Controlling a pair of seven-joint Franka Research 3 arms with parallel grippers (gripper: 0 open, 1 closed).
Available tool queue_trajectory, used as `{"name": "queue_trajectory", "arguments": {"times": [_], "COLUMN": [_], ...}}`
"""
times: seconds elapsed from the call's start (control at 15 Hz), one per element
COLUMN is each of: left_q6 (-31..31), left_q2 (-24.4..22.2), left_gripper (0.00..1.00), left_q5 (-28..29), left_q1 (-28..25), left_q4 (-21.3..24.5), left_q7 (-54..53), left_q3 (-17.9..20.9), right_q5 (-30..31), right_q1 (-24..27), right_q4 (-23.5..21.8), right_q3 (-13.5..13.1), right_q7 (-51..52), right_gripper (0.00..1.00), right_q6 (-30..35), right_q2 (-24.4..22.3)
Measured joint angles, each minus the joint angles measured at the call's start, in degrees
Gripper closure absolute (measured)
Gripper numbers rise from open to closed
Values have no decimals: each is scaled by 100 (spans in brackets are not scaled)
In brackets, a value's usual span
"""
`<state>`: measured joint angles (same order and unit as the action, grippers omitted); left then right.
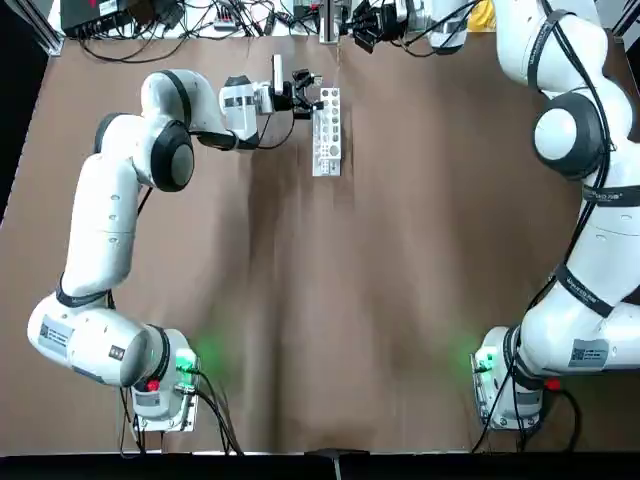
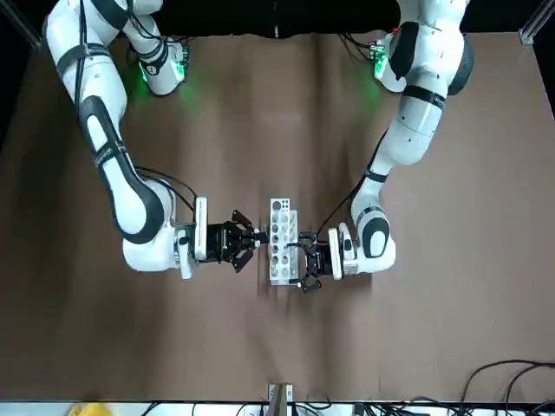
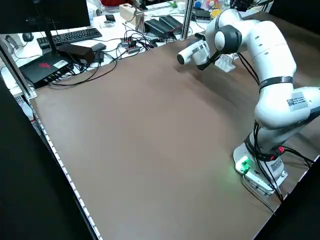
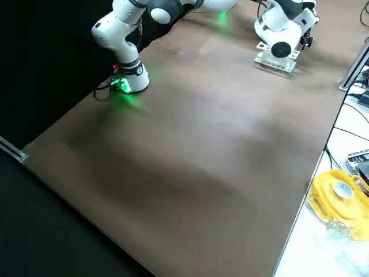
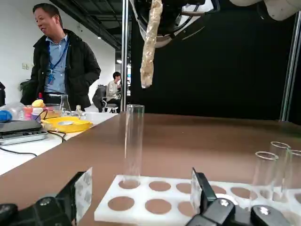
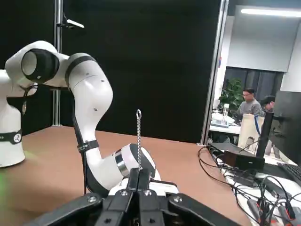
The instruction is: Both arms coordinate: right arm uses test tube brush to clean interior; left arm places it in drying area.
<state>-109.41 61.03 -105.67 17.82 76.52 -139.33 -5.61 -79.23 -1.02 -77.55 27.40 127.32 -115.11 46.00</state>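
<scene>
Obs.: test tube stands upright, mouth up, in an end hole of the drying area, a white rack at the far middle of the table. At least two more tubes stand further along the rack.

Right gripper: raised over the rack, fingers pressed together on the twisted wire handle of the test tube brush.

Brush hangs bristle end down, long axis near vertical. Its tip is above the tube mouth, apart from it and a little to one side.

Left gripper: low at the rack's left side, fingers spread, holding nothing. It is the nearer of the two to the tube.

Judgement: both axes run almost parallel, so entry needs a small sideways correction, then a straight descent. If the tip catches the rim, the tube could tip in its hole.
</scene>
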Motion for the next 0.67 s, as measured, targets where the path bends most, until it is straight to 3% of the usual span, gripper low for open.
{"name": "queue_trajectory", "arguments": {"times": [0.27, 0.67], "left_q6": [-7, -34], "left_q2": [46, 63], "left_gripper": [1, 1], "left_q5": [-1, -143], "left_q1": [48, 191], "left_q4": [-2, -136], "left_q7": [0, -2], "left_q3": [-1, 0], "right_q5": [206, 1427], "right_q1": [104, 323], "right_q4": [0, 1], "right_q3": [-27, -48], "right_q7": [-738, -2311], "right_gripper": [98, 98], "right_q6": [-2, -2], "right_q2": [-7, -25]}}
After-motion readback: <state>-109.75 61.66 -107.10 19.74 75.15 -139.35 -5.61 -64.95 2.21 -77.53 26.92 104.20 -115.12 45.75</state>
